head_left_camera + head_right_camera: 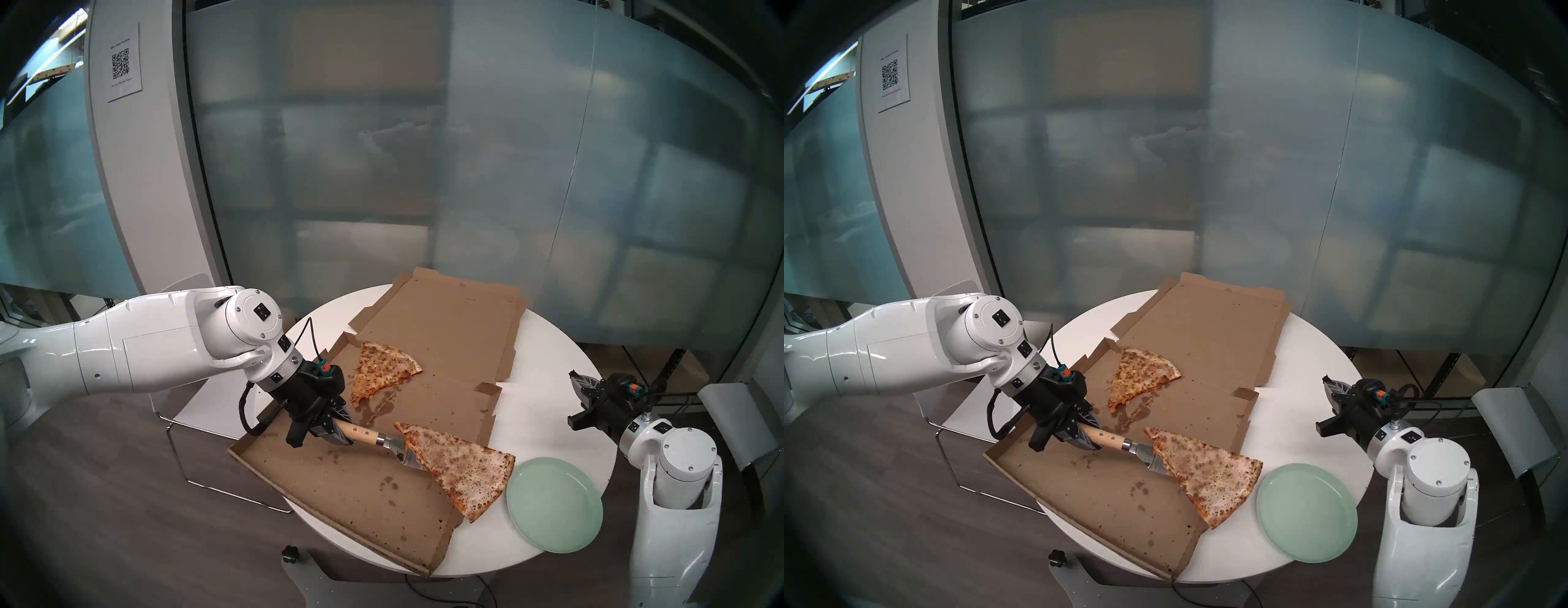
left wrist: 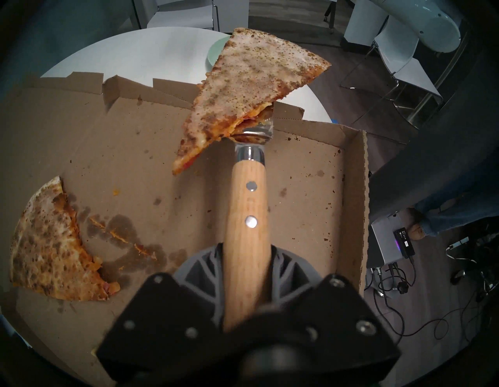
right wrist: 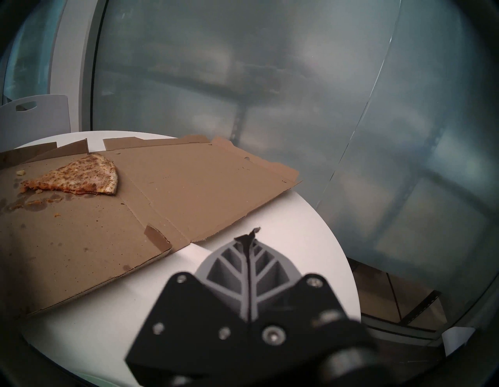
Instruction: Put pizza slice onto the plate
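On my left, my left gripper (image 1: 335, 429) is clamped tight on the wooden handle of a pizza server (image 1: 360, 435), which points down and to my right over the open cardboard box (image 1: 348, 488). Further back in the box lies the other slice (image 1: 382, 373), shorter and more orange, with a ragged tip and greasy smears beside it; I leave that one alone. The metal blade of the server sits under the pizza slice (image 1: 458, 467), the long pale one. Only the part near its tip is carried, as far as I can see; the wide crust end reaches out past the box's edge, over the white worktop (image 1: 564, 373), with its corner just beside the plate (image 1: 551, 505). From the left wrist camera the slice sits off to one side of the blade and overhangs it a good deal, so I judge it could sag or slide off. To do this step well I should keep the blade level, travel slowly toward the plate, bring the crust end over the plate's middle, lower until the slice touches, then draw the server back along its own line. The plate is shorter than the slice, so some overhang seems unavoidable. On my right, my right gripper (image 1: 579, 384) is pressed closed on nothing, held well clear of plate and box.
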